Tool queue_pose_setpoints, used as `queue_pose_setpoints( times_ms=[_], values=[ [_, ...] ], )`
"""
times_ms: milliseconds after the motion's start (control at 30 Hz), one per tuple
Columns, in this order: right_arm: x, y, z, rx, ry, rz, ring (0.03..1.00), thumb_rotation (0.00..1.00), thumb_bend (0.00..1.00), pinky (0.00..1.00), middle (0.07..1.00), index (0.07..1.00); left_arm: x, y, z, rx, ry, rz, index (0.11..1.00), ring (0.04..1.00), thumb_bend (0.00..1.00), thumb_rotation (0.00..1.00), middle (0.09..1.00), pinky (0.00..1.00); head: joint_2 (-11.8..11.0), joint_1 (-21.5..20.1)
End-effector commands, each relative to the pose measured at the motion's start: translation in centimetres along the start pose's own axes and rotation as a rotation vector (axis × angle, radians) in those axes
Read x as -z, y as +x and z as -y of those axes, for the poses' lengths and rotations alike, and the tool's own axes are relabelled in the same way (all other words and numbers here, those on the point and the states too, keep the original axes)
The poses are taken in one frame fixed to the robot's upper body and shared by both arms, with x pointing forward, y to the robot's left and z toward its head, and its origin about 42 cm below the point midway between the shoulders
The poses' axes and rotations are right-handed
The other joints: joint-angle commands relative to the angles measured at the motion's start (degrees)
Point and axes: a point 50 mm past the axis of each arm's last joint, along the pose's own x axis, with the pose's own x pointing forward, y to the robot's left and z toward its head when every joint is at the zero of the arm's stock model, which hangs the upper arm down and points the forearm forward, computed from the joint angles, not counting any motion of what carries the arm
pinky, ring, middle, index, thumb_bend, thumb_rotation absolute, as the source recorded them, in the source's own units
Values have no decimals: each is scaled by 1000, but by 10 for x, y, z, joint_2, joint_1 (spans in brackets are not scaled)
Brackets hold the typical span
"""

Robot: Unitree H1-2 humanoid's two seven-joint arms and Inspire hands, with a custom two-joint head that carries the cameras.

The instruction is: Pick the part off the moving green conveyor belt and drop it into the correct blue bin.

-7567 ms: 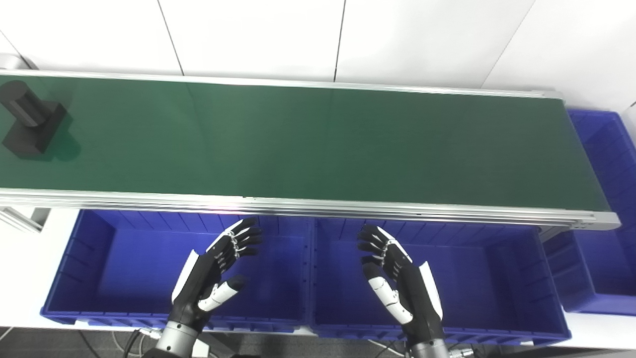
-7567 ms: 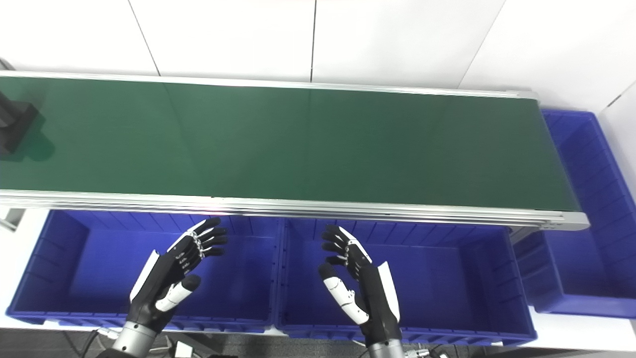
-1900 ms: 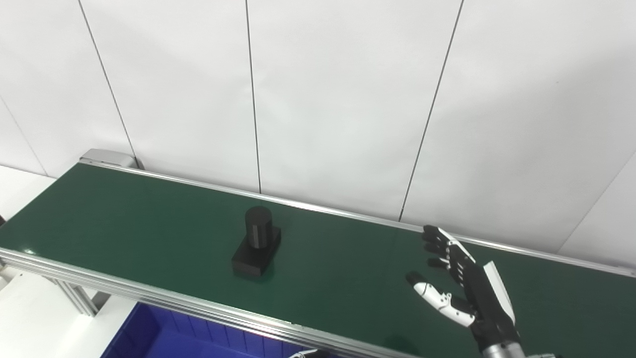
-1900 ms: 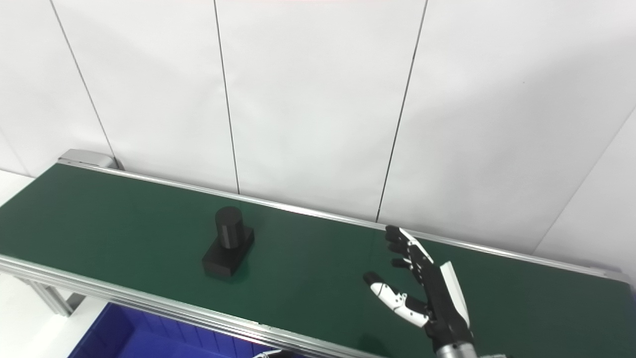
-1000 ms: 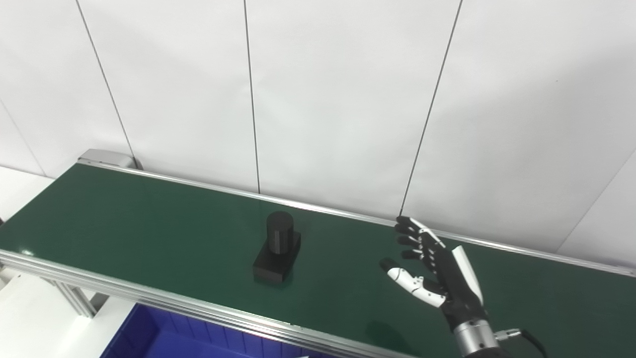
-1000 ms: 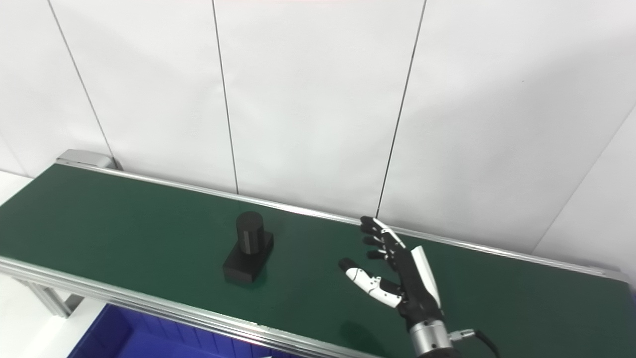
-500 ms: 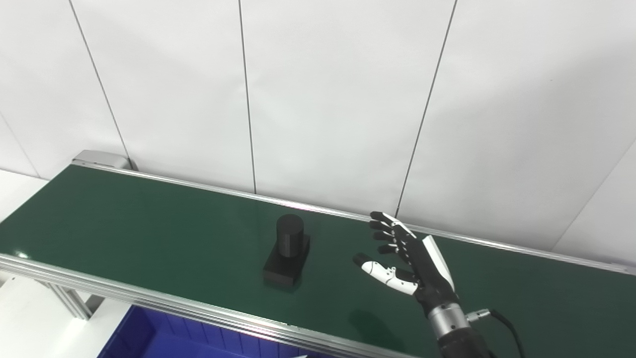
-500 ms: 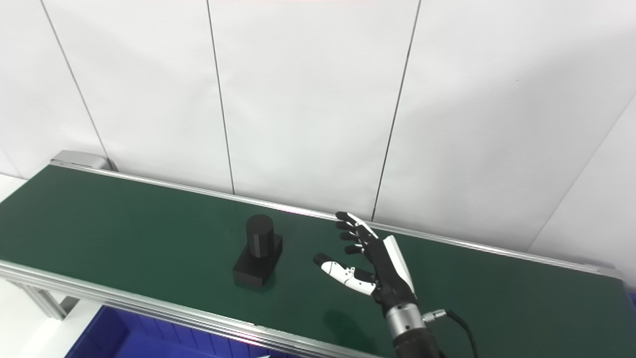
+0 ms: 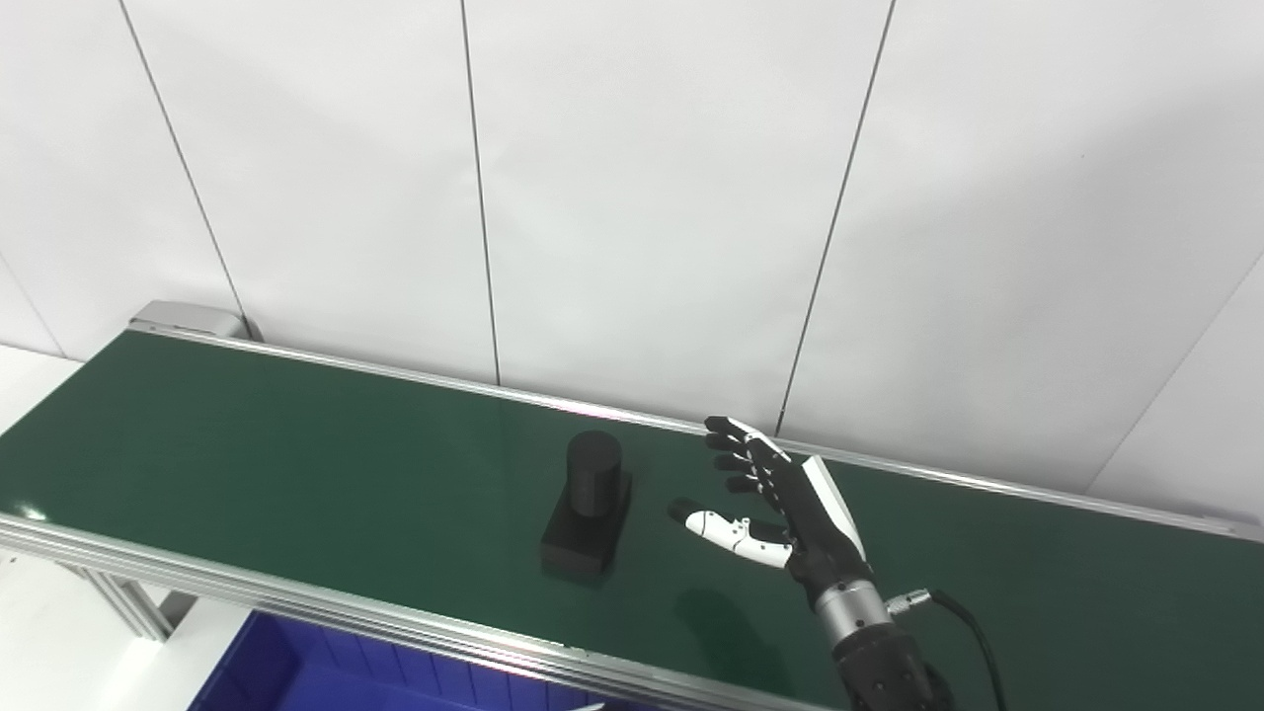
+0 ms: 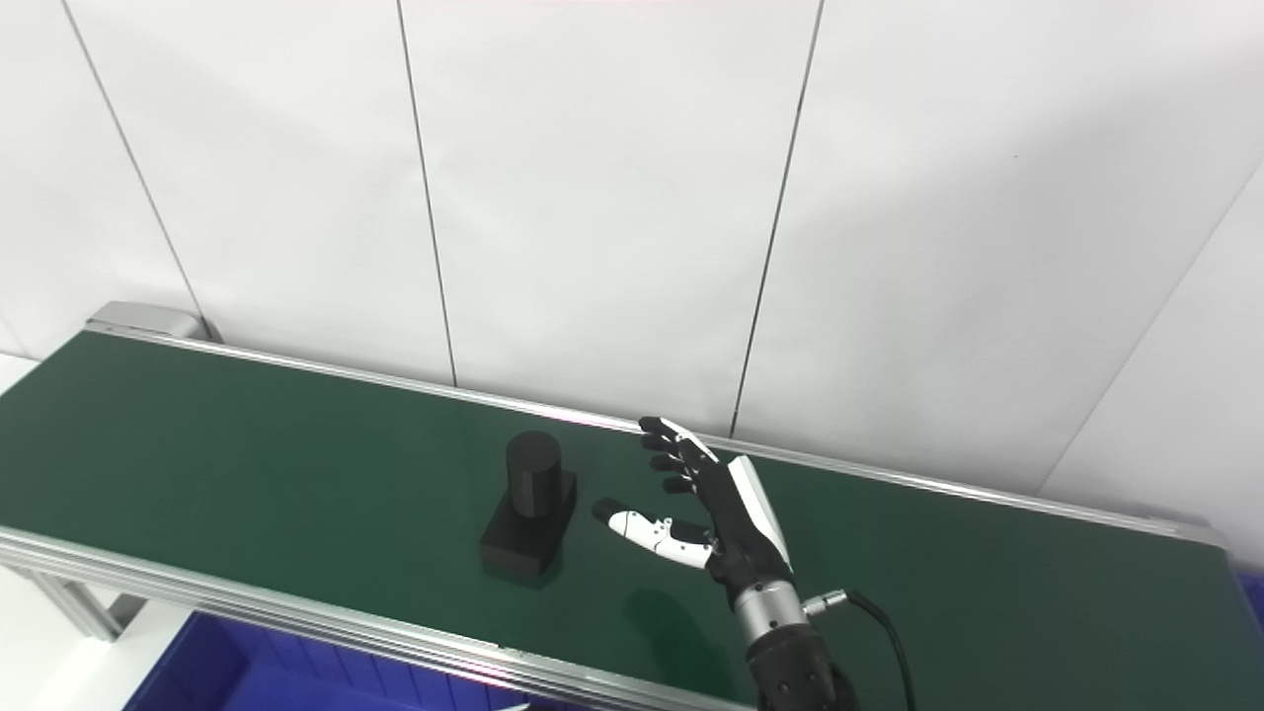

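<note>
Your black part, upright cylinder on rectangular block, sits mid-width on green conveyor belt; your right hand hovers just beside it, apart, fingers spread, thumb toward block; blue bin corner below near rail; no readable writing; left hand out of view.

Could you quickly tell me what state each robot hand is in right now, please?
Left robot hand: not in view.
Right robot hand: open, holding nothing, above the green belt just right of the black part.
</note>
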Motion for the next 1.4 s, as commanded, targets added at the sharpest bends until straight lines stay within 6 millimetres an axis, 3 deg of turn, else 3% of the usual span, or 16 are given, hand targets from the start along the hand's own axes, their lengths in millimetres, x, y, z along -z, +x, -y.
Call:
queue_pose_setpoints(
  times_ms=[0, 467, 833, 1367],
  values=[
    [-23, 17, 2, 22, 1, 47, 814, 342, 628, 763, 839, 861, -12, 0, -2, -8, -3, 77, 834, 752, 896, 665, 787, 699, 3, -3],
    [-15, 29, -8, 34, -7, 12, 816, 253, 683, 757, 841, 846, -16, -3, -3, -11, -4, 86, 842, 758, 905, 693, 793, 709, 18, -23],
    [-3, 40, -14, 36, -77, -5, 804, 261, 730, 721, 835, 840, -16, -2, -4, -10, -6, 87, 845, 760, 907, 700, 793, 711, 20, -36],
    [9, 60, -23, 43, -120, -76, 822, 244, 775, 761, 830, 845, -16, -3, 0, -11, -12, 87, 847, 761, 895, 703, 795, 713, 19, -36]
  ],
)
